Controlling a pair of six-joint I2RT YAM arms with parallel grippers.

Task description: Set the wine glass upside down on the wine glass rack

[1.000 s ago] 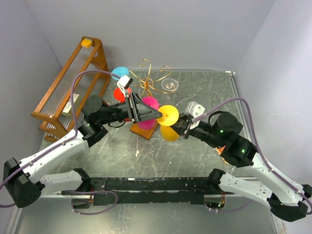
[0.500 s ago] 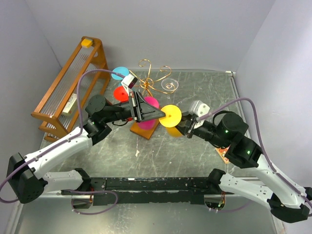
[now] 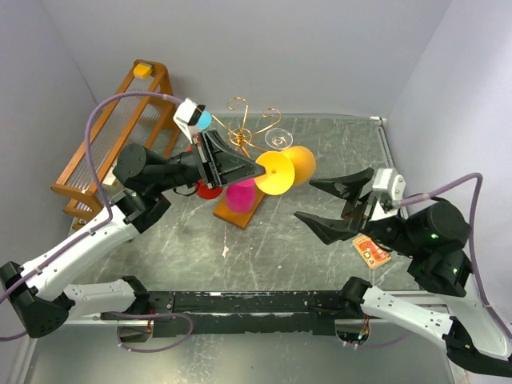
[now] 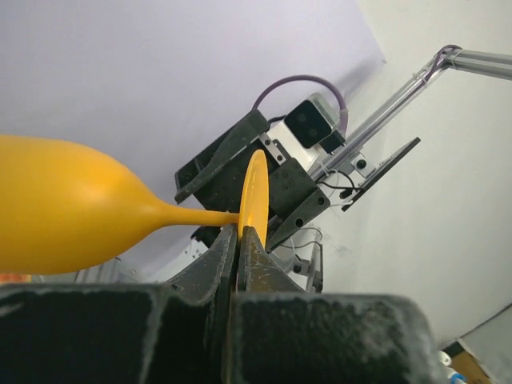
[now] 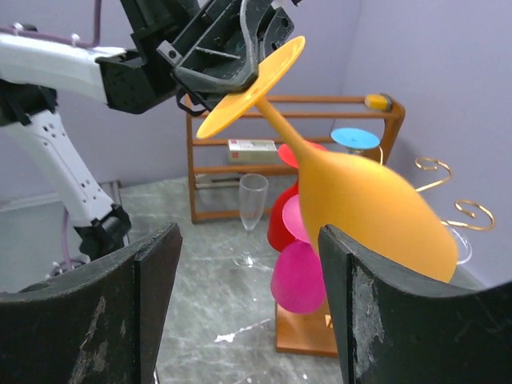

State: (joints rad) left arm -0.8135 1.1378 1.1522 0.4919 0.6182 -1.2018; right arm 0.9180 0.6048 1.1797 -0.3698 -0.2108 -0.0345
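The yellow wine glass (image 3: 298,164) hangs on its side in the air, bowl pointing right. My left gripper (image 3: 262,172) is shut on the rim of its round foot (image 4: 254,192); the bowl (image 4: 72,204) fills the left of the left wrist view. My right gripper (image 3: 322,204) stands open to the right of the glass and apart from it, and the bowl (image 5: 372,212) shows above its right finger (image 5: 364,312). The wine glass rack (image 3: 246,122), gold scrolls on a brown base (image 3: 240,214), stands behind and below the glass.
A pink glass (image 3: 240,197), a red one (image 3: 210,190) and a blue one (image 3: 205,120) hang on the rack. A clear glass (image 3: 278,141) hangs on it too. A clear flute (image 5: 252,200) stands near the tall wooden frame (image 3: 112,152). A small orange packet (image 3: 370,250) lies at the right.
My left gripper closed on the yellow glass's foot. My right gripper opened, let go of the glass and drew back right. The left arm carried the glass up and toward the rack.
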